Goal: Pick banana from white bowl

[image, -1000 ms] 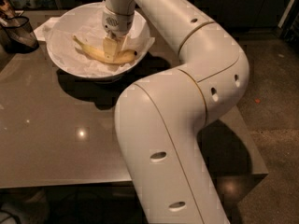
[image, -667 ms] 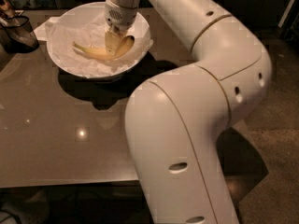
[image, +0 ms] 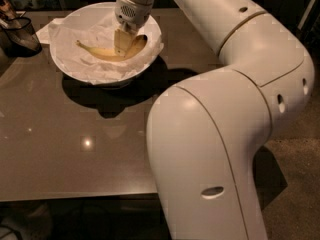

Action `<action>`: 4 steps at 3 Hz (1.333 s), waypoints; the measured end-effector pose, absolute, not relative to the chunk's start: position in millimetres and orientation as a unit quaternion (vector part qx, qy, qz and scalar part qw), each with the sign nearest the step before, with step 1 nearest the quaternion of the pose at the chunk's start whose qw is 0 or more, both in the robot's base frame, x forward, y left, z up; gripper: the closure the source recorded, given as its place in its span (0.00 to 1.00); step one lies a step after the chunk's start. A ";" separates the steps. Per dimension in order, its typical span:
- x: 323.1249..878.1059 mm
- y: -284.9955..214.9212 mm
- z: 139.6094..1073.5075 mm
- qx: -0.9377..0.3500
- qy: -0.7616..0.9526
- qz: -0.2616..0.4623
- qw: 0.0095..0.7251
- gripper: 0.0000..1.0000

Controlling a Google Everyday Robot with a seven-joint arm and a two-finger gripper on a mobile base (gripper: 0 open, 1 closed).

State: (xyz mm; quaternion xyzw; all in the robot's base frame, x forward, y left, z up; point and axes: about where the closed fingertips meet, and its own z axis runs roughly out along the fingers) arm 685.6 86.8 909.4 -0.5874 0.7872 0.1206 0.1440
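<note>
Arm [image: 215,129]: seen bent at the elbow in the foreground, extended over the white bowl [image: 107,79].
Gripper [image: 122,43]: held inside the bowl, directly upon the banana [image: 97,52]; its grip is closed on it.
Banana: held just over the bowl's crumpled paper [image: 75,39], partly covered by the gripper.

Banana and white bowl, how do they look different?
The banana is yellow, slim and curved; the white bowl is white, round and deep. The banana is shorter than the white bowl is wide. The banana is held just over the paper inside; the white bowl stands on the table. Both are under the hand, which is down at the banana.
</note>
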 end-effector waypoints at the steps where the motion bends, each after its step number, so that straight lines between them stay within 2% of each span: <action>1: 682.6 84.4 913.9 -0.591 0.780 0.135 0.154 1.00; 3: 654.9 85.0 971.9 -0.637 0.719 0.163 0.226 1.00; 4: 640.8 90.7 993.1 -0.656 0.700 0.162 0.233 1.00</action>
